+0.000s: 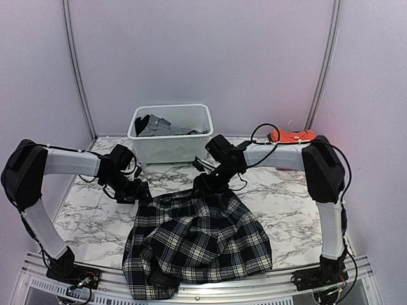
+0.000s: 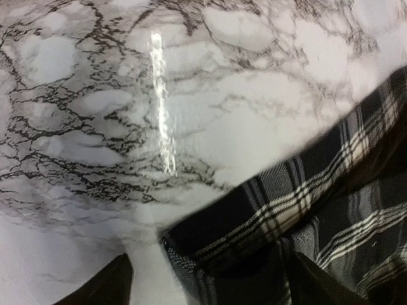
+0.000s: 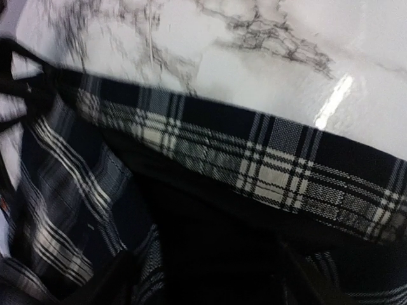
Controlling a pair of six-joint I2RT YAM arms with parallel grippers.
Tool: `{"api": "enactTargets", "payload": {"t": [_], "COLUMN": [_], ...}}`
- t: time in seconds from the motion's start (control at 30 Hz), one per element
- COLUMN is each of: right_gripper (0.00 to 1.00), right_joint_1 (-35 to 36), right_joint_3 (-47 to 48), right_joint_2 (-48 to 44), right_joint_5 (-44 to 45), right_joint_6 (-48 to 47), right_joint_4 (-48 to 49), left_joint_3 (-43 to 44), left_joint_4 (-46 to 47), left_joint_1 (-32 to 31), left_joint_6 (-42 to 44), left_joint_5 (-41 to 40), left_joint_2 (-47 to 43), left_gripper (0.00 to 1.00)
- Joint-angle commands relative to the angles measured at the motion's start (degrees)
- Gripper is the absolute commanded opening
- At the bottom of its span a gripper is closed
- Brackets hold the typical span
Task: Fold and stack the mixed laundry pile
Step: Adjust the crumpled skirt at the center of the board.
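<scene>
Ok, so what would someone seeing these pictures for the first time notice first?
The black-and-white plaid skirt dominates, spread across the near middle of the marble table, with the left gripper and right gripper at its far edge. Behind it stands a white tub holding dark grey cloth, and a bright orange garment lies at the far right.

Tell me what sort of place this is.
Probably a robot test booth, not a home laundry room: plain panel walls enclose a marble-patterned table, with a left arm and right arm bolted at its near edge over a plaid skirt.
</scene>
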Motion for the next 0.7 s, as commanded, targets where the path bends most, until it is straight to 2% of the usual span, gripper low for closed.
{"api": "enactTargets", "payload": {"t": [0.0, 0.03, 0.07, 0.1, 0.2, 0.37, 0.47, 0.5, 0.57, 0.63, 0.67], "right_gripper": [0.43, 0.25, 0.06, 0.0, 0.0, 0.0, 0.0, 0.0, 0.0, 0.0, 0.01], "right_joint_1": [-0.47, -0.89, -1.58, -2.49, -5.62, -10.94, -11.94, -11.73, -10.72, -8.11, -6.71], "right_joint_3": [2.63, 3.21, 4.06, 5.32, 11.43, 26.19, 31.86, 31.1, 23.55, 6.74, -1.49], "right_joint_2": [1.19, 1.1, 0.81, 0.4, -2.46, -7.44, -11.82, -14.41, -21.65, -32.37, -37.18], "right_joint_5": [2.37, 1.86, 1.53, 1.74, 3.56, 3.26, -0.82, -2.2, -4.8, -4.41, -4.72], "right_joint_6": [0.2, -0.17, -0.41, -0.57, -1.44, -4.07, -5.97, -6.45, -7.06, -7.22, -5.78], "right_joint_4": [-5.14, -5.23, -5.47, -5.86, -6.2, -7.12, -6.82, -5.98, -2.67, 1.71, 3.91], "left_joint_3": [3.0, 4.17, 5.42, 7.06, 13.93, 27.19, 33.23, 33.72, 31.59, 23.16, 18.22], "left_joint_4": [2.2, 2.63, 3.11, 3.58, 3.7, 1.62, 0.3, 0.27, 0.04, -0.16, 0.33], "left_joint_1": [-0.04, -0.08, -0.09, -0.12, -0.21, -0.21, -0.57, -1.02, -2.65, -4.82, -6.82], "left_joint_6": [-0.49, -0.53, -0.4, -0.31, 1.51, 4.72, 7.7, 9.33, 13.69, 16.85, 18.14], "left_joint_5": [5.58, 6.28, 7.19, 8.04, 9.08, 7.22, 7.37, 7.61, 7.08, 5.54, 3.72], "left_joint_2": [4.55, 4.63, 4.22, 3.3, -0.36, -5.97, -9.49, -11.41, -16.73, -22.42, -25.44], "left_gripper": [0.52, 0.35, 0.23, 0.16, 0.01, 0.0, 0.0, 0.0, 0.0, 0.0, 0.04]}}
